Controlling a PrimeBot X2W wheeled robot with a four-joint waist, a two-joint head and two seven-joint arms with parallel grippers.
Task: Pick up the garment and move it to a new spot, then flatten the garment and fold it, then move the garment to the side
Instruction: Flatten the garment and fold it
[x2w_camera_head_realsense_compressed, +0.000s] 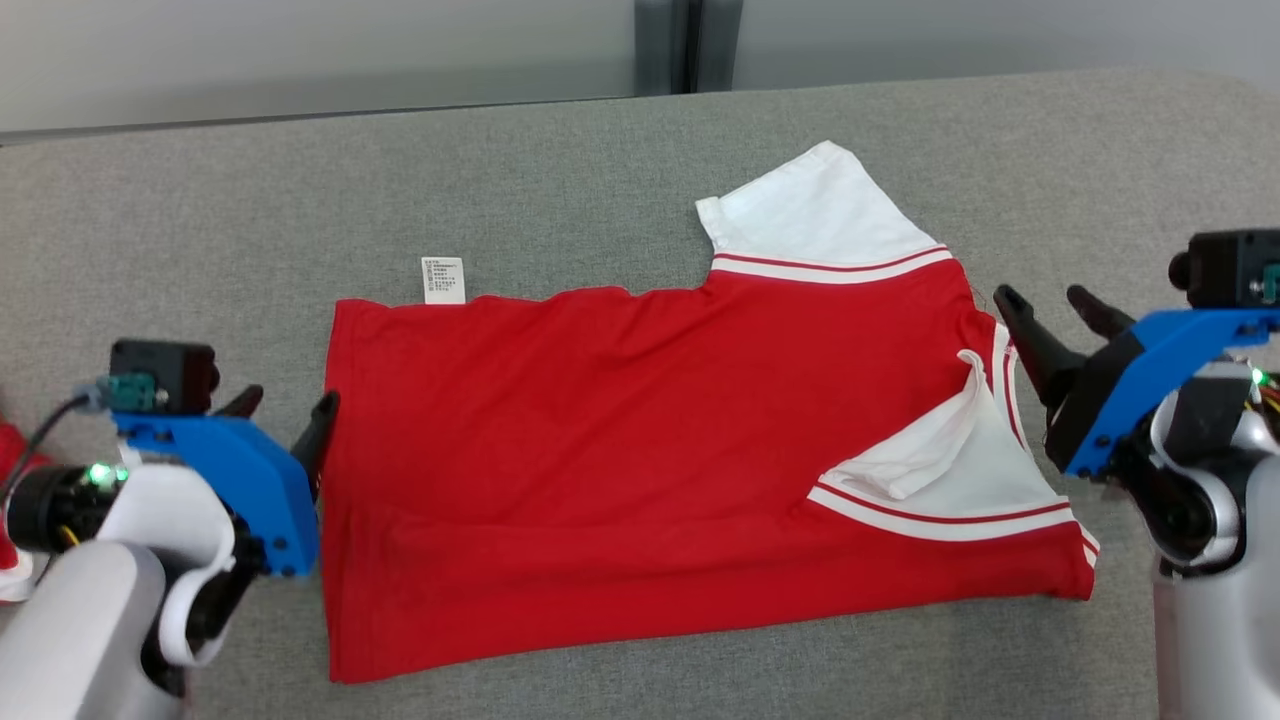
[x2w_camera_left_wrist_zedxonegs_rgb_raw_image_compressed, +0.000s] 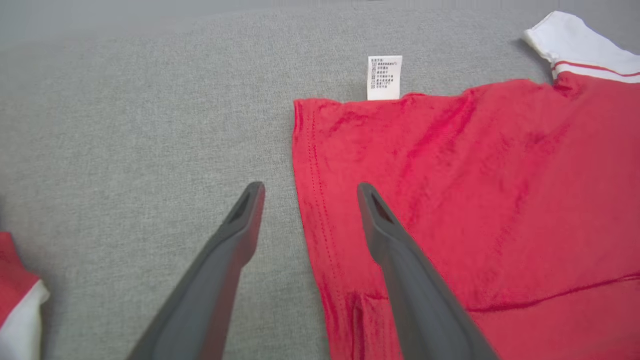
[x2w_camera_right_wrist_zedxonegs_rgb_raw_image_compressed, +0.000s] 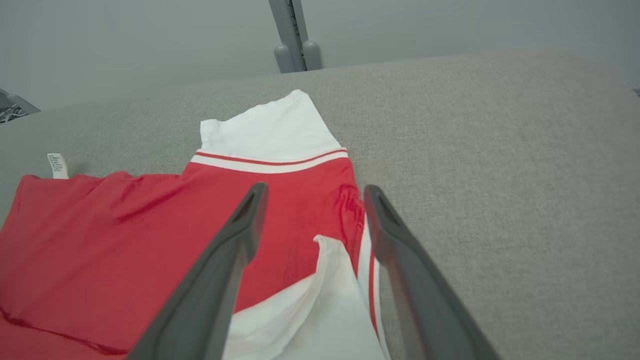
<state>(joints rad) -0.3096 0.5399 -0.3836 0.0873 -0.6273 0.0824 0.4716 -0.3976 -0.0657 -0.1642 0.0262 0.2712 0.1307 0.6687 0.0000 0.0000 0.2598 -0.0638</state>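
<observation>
1. Head view: the red garment (x2w_camera_head_realsense_compressed: 600, 480) lies flat on the grey worktop (x2w_camera_head_realsense_compressed: 250, 220), well short of its far edge and roughly midway between its left and right sides. One white sleeve (x2w_camera_head_realsense_compressed: 820, 215) points toward the far edge, and a care label (x2w_camera_head_realsense_compressed: 443, 280) sticks out of the garment's far side. The left gripper (x2w_camera_head_realsense_compressed: 288, 402) sits at the garment's left hem with its jaws wide and nothing in them. The right gripper (x2w_camera_head_realsense_compressed: 1042, 298) is just off the right end, equally wide and empty.
2. Left wrist view: the spread fingers (x2w_camera_left_wrist_zedxonegs_rgb_raw_image_compressed: 235, 235) straddle the hem, one over bare worktop and one over red fabric. I cannot tell whether they touch it. Another red-and-white cloth (x2w_camera_left_wrist_zedxonegs_rgb_raw_image_compressed: 15, 290) lies toward the worktop's left side.
3. Right wrist view: the parted fingers (x2w_camera_right_wrist_zedxonegs_rgb_raw_image_compressed: 235, 235) frame the folded white panel (x2w_camera_right_wrist_zedxonegs_rgb_raw_image_compressed: 320, 310) at the garment's right end, gripping nothing.
</observation>
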